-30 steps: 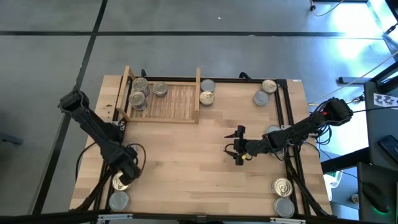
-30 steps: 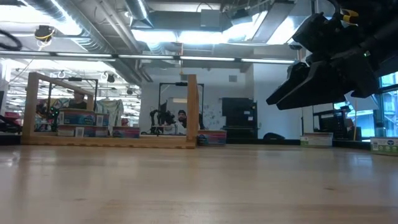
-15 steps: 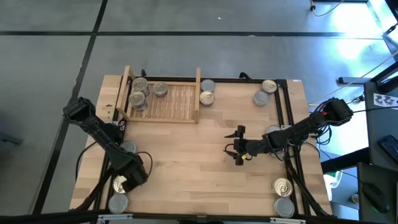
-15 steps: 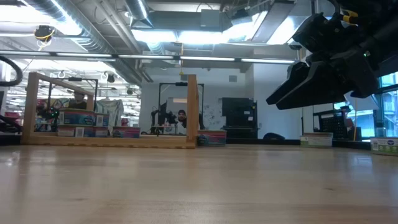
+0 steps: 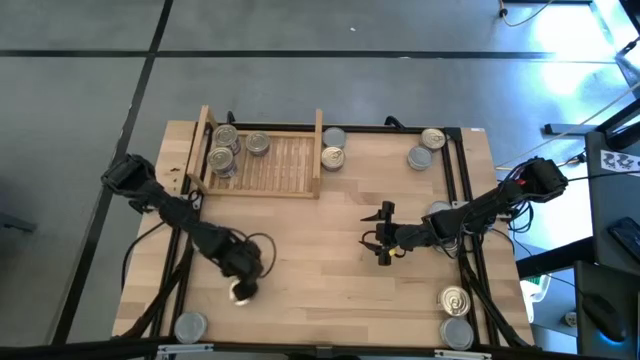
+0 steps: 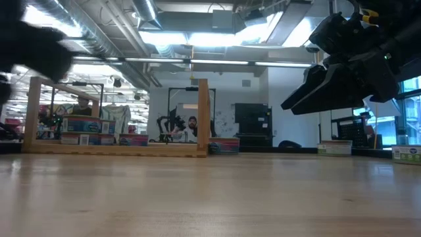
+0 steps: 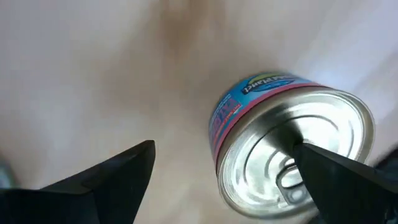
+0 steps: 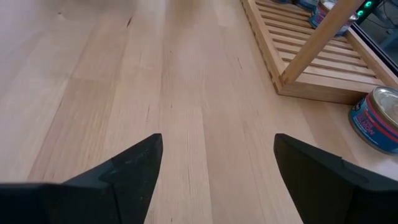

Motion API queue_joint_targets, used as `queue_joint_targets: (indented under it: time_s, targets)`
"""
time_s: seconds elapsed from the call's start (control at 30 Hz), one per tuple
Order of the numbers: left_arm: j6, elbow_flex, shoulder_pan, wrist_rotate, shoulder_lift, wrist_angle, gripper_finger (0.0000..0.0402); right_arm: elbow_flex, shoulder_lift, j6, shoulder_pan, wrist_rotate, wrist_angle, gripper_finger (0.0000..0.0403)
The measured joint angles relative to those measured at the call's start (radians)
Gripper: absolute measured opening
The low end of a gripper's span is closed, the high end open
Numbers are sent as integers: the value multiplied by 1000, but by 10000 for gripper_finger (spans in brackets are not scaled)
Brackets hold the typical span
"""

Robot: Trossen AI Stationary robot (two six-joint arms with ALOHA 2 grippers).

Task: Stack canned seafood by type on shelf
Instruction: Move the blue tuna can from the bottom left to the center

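The light-wood shelf (image 5: 262, 160) stands at the far left with several cans (image 5: 222, 150) at its left end. More cans are outside it (image 5: 332, 148), at the far right (image 5: 427, 145) and near right (image 5: 455, 300). My left gripper (image 5: 243, 272) points down, open, near the near left; a blue-and-red labelled can with a pull-tab top (image 7: 280, 149) is at one of its fingers. In the high view that can (image 5: 242, 292) is just on the gripper's near side. My right gripper (image 5: 383, 238) hangs open over bare table at mid-right, nothing between its fingers (image 8: 217, 140). My left gripper comes at the can from above, fingers pointing down. One finger (image 7: 348, 174) lies over the edge of the can's top (image 7: 292, 140). The other finger (image 7: 118, 171) stands well clear of the can's side. I cannot tell whether the can rests on the table.
A grey-topped can (image 5: 190, 325) sits at the near left corner and another (image 5: 457, 332) at the near right. Two cans lie under the right arm. Black rails (image 5: 462, 190) run along the table's sides. Bare wood (image 5: 310, 270) spans the middle.
My left gripper has swung toward the table's right edge, sinking a little and tipping to point more steeply down. The pull-tab can that stood near the left edge now sits farther right, beside the gripper. The right arm has kept still.
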Motion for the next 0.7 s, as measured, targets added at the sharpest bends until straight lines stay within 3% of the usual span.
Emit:
queue_joint_targets:
  time_s: [0.33,0.6,0.7]
  targets:
    - [348,-9,102,-478,13,251,382,0,0,-10,0,0,1,308]
    - [630,1,249,-519,161,596,382,0,0,-23,0,0,7,308]
    - [707,37,288,-492,181,617,371,0,0,-23,0,0,9,308]
